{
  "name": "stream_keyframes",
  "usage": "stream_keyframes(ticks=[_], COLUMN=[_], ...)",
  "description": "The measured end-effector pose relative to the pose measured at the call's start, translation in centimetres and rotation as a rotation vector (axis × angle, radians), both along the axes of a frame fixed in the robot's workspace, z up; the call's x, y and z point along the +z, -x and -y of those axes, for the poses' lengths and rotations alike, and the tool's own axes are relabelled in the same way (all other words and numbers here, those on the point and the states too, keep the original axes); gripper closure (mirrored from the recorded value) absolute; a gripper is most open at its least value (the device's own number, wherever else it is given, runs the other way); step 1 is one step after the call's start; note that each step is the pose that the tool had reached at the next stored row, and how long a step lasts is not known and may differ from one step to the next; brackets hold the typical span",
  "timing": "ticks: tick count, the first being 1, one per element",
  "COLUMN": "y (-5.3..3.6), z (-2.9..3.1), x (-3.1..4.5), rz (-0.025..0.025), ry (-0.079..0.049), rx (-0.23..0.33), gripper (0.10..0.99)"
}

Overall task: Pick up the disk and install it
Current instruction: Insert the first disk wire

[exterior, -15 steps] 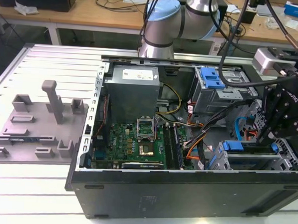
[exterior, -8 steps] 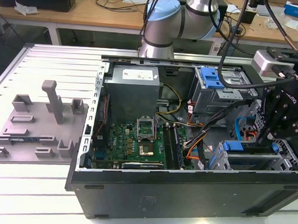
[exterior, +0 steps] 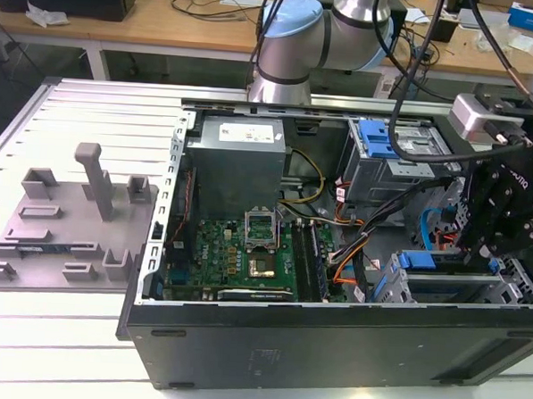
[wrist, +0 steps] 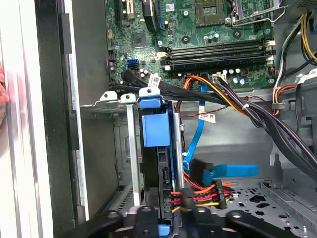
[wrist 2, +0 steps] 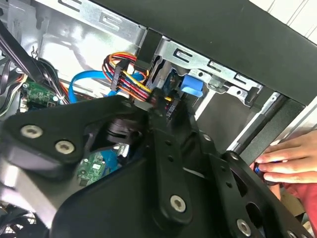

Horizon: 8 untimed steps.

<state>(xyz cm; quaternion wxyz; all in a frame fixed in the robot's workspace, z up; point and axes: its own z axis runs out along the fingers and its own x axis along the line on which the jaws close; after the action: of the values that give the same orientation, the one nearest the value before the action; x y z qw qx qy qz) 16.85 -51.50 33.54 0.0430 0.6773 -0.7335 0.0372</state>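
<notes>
Hovering low over the drive cage (exterior: 450,285), gripper (exterior: 498,225) aligned with the seated disk (wrist: 156,129); grip state unclear, cannot tell.

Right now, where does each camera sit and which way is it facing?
Exterior view: off the arm, above, looking down into the open computer case; arm and claw show at its right.
First wrist view: on the arm, facing the disk standing in its bay, motherboard beyond.
Second wrist view: on the arm, past black claw links toward the bay; a person's hand shows.
Both wrist views share the disk's blue bracket and colored power cables.
</notes>
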Motion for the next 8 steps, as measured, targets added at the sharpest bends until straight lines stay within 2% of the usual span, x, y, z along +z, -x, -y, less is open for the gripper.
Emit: stream_keyframes(ticks=[1, 4, 7, 8], y=[0.0, 0.0, 0.0, 0.0], z=[0.0, -0.03, -0.14, -0.19], x=[0.12, 1.13, 2.88, 3.26], rz=[0.0, 0.0, 0.0004, 0.0006], ry=[0.0, 0.0, 0.0, 0.0], rx=[0.0, -0.001, -0.003, -0.004], gripper=[0.725, 0.725, 0.725, 0.725])
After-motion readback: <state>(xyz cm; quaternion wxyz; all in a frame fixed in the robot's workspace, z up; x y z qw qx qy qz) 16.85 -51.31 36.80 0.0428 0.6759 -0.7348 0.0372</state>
